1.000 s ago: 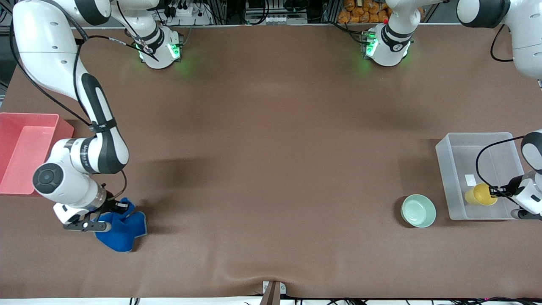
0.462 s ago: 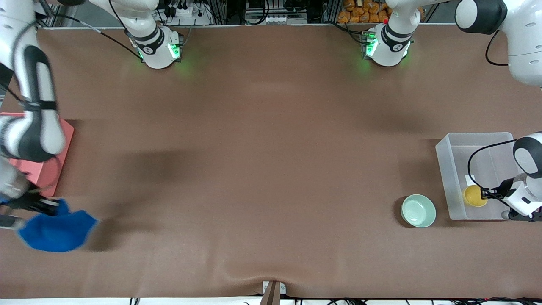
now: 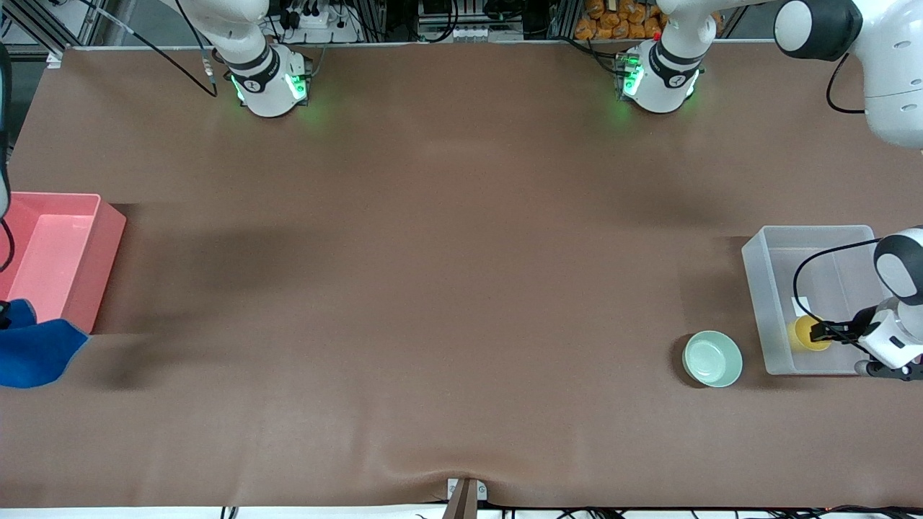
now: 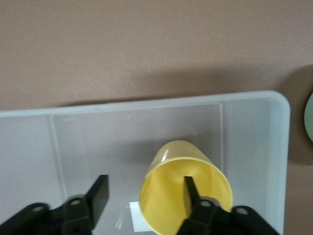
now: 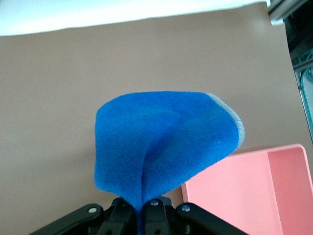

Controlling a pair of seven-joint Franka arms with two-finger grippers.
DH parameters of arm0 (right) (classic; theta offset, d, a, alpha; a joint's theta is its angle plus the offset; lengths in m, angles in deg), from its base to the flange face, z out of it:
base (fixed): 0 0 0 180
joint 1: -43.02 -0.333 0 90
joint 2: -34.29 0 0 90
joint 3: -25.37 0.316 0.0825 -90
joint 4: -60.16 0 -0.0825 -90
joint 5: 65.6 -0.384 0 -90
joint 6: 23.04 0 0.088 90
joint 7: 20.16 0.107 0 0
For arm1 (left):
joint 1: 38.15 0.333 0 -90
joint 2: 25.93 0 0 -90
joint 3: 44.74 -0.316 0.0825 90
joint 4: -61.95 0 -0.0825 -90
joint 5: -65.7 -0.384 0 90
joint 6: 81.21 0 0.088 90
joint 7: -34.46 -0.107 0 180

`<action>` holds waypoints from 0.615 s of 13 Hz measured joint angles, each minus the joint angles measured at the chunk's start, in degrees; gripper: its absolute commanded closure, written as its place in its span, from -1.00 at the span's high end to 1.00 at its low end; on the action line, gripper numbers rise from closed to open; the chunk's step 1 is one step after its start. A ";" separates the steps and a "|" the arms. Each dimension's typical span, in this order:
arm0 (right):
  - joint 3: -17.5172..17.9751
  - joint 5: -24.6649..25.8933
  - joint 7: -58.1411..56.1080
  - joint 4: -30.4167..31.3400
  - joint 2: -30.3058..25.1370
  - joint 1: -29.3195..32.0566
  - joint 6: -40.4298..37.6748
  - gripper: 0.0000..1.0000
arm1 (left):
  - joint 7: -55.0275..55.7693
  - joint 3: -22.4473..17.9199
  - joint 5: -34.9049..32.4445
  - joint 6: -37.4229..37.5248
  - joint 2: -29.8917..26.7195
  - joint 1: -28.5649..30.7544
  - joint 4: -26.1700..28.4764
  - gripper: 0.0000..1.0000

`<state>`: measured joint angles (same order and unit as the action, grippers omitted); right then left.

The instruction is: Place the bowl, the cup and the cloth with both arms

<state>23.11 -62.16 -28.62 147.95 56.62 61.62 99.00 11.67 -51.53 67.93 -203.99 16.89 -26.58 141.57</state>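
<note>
Carrying cloth [image 5: 161,142], right hand [image 5: 144,215] moved beside pink bin [image 3: 101,238]

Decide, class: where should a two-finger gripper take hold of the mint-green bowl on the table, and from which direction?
Grip the bowl by its rim, coming straight down from above, one finger inside and one outside. It sits upright and open, standing clear of the clear bin beside it.

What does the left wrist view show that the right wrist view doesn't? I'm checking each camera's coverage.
Left wrist only: the left gripper open, one finger inside the yellow cup, in the clear bin; an edge of the bowl.
Right wrist only: the right gripper shut on the blue cloth, near the pink bin.
Both: the brown table.
</note>
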 measured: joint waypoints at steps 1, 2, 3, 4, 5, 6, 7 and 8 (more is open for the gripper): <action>-0.02 0.00 0.00 0.08 -0.47 1.13 -1.80 -1.00 | -0.10 0.00 -0.24 2.38 -0.58 -0.07 -0.59 0.48; -0.03 0.00 -0.02 0.53 -0.92 2.63 -3.23 -1.00 | -0.10 0.01 -0.27 5.08 -1.33 -0.39 -1.31 0.48; -0.04 0.00 -0.13 1.40 -1.32 4.25 -3.88 -1.00 | 0.06 0.02 -0.27 7.25 -2.27 -1.01 -2.12 0.48; -0.05 0.00 -0.42 2.95 -1.85 5.88 -3.91 -1.00 | 0.84 0.10 -0.27 8.91 -3.25 -1.87 -2.71 0.48; -0.05 0.00 -1.12 4.94 -2.59 7.41 -3.82 -1.00 | 2.47 0.22 -0.27 9.86 -4.09 -2.94 -3.04 0.48; -0.04 0.00 -1.99 7.05 -3.39 8.88 -3.57 -1.00 | 4.33 0.31 -0.27 10.08 -4.61 -4.31 -3.52 0.49; -0.04 0.00 -3.31 9.09 -4.24 10.46 -3.35 -1.00 | 6.09 0.37 -0.27 10.10 -4.84 -5.83 -4.35 0.51; -0.03 0.00 -5.03 10.88 -4.87 12.26 -3.24 -1.00 | 7.78 0.47 -0.27 10.06 -4.88 -7.06 -5.00 0.51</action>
<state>23.07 -62.15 -33.66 158.82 51.74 73.89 95.75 19.45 -51.06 67.66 -193.92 12.01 -33.63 136.57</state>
